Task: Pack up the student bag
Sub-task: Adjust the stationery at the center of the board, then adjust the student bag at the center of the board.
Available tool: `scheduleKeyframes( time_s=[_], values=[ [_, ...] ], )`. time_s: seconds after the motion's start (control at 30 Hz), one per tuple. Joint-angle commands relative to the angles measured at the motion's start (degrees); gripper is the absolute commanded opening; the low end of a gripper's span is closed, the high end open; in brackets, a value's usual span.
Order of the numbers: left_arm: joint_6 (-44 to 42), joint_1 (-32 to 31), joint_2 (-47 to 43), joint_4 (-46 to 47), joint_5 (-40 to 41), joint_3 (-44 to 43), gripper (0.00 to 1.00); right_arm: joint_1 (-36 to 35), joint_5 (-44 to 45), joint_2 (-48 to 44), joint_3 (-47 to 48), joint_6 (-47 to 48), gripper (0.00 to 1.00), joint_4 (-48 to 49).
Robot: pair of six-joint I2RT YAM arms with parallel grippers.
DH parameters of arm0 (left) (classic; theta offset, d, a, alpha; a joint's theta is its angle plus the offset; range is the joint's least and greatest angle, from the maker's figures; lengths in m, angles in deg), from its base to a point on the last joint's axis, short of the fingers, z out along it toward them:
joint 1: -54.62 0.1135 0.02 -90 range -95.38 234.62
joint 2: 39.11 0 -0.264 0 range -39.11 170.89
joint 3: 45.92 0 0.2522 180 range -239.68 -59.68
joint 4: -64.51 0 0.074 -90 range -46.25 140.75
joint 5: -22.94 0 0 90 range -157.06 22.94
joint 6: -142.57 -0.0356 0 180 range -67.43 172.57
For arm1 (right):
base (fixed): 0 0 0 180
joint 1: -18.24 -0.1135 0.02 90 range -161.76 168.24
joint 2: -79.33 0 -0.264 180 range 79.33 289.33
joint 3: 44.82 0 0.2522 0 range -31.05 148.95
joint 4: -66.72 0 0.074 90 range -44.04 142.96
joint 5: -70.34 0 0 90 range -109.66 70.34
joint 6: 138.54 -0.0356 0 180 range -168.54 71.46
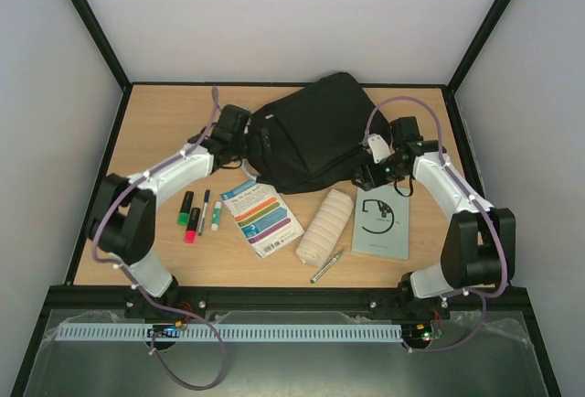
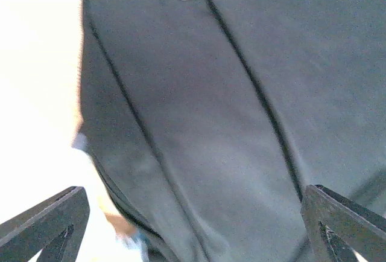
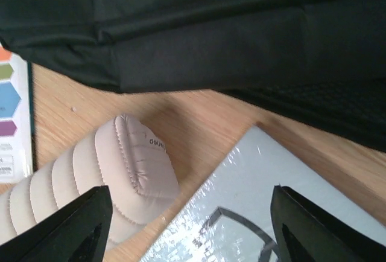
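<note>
The student bag [image 1: 315, 132], a large black backpack, lies at the back middle of the table. My left gripper [image 1: 254, 137] is at its left edge. In the left wrist view the bag's dark fabric [image 2: 199, 105] fills most of the frame, and the gripper [image 2: 193, 226] is open wide, with the fabric lying between and beyond its fingers [image 2: 51, 217]. My right gripper [image 1: 373, 174] hovers by the bag's right front corner. In the right wrist view it [image 3: 193, 226] is open and holds nothing, above a cream pencil case [image 3: 114, 171] and a grey notebook [image 3: 277, 195], with the bag [image 3: 211, 26] beyond.
In front of the bag lie a green marker [image 1: 186, 208], a red marker [image 1: 192, 225], two pens [image 1: 209, 211], a colourful booklet [image 1: 261, 218], the cream pencil case [image 1: 325, 225], a silver pen [image 1: 326, 266] and the grey notebook [image 1: 382, 221]. Black frame rails border the table.
</note>
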Motion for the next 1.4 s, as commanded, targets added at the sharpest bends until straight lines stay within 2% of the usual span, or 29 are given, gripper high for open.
scheduleKeyframes(
  time_s=[0.0, 0.1, 0.3, 0.43, 0.57, 0.7, 0.93, 1.1, 1.2, 1.37],
  values=[
    [2.5, 5.18, 7.27, 3.11, -4.11, -5.85, 0.99, -0.14, -5.08, 3.29, 2.59, -2.89, 0.74, 1.14],
    [-0.12, 7.53, 11.45, 1.03, -2.8, -10.37, 0.99, -0.1, -2.1, 4.07, 1.22, -3.09, 0.76, 3.88],
    [0.11, 13.59, 19.35, 3.28, -9.15, -16.13, 0.99, 0.03, 0.64, 4.27, -2.57, -6.54, 0.8, 10.29],
    [-1.15, 15.5, 26.42, 2.68, -12.72, -22.21, 0.99, 0.52, 0.24, 0.2, -7.49, -7.47, 0.9, 16.5],
    [-3.08, 15.77, 31.7, 1.64, -14.55, -27.67, 0.99, 0.56, -3.75, 2.42, -6.76, -7.8, 0.91, 14.45],
    [-3.1, 15.36, 35.08, 1.53, -17.32, -30.57, 0.99, 0.49, -3.89, 5.88, -5.79, -7.17, 0.93, 13.85],
    [-4.77, 12.59, 35.32, 0.1, -19.72, -28.71, 0.99, 0.46, -3.67, 16.26, 2.9, -9.08, 0.94, 11.06],
    [-3.92, 10.72, 29.37, 3.07, -20.53, -20.86, 0.98, 0.4, -3.17, 24.45, 11.21, -10.94, 0.91, 9.86],
    [-4.23, 9.44, 25.51, 4.77, -20.96, -15.86, 0.94, -0.18, -3.45, 29.92, 16.22, -11.65, 0.87, 8.68],
    [-3.89, 6.01, 21.24, 5.76, -21.33, -10.26, 0.89, -0.69, -2.42, 36.54, 23.58, -12.5, 0.86, 7.51]
  ],
)
